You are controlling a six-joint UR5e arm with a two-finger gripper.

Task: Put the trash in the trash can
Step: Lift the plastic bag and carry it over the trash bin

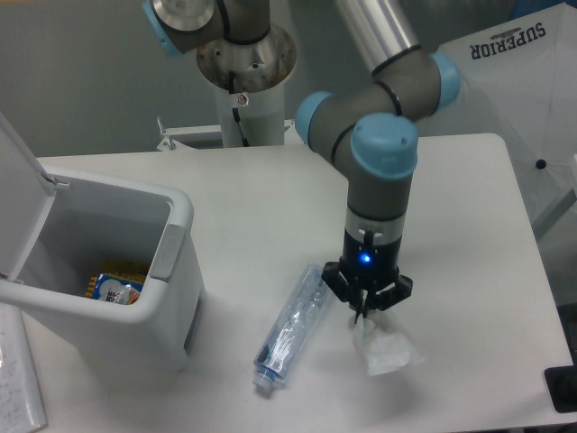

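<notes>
Camera view showed the gripper [365, 313] pinching the top of the crumpled wrapper [388, 350], just beside the crushed bottle [294, 324].

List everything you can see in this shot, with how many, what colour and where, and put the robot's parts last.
Trash can: one, white with grey front tab, lid open, table's left side.
Snack packet: one, orange and blue, inside the trash can.
Crushed water bottle: one, clear with bluish label and white cap, lying on the table at centre.
Crumpled wrapper: one, transparent, hanging from the tool.
Table: one, white.
White cover: one, printed SUPERIOR, upper right.
Arm: one, grey with blue caps, above the table.
Tool: one, black, shut on the wrapper's top.
</notes>
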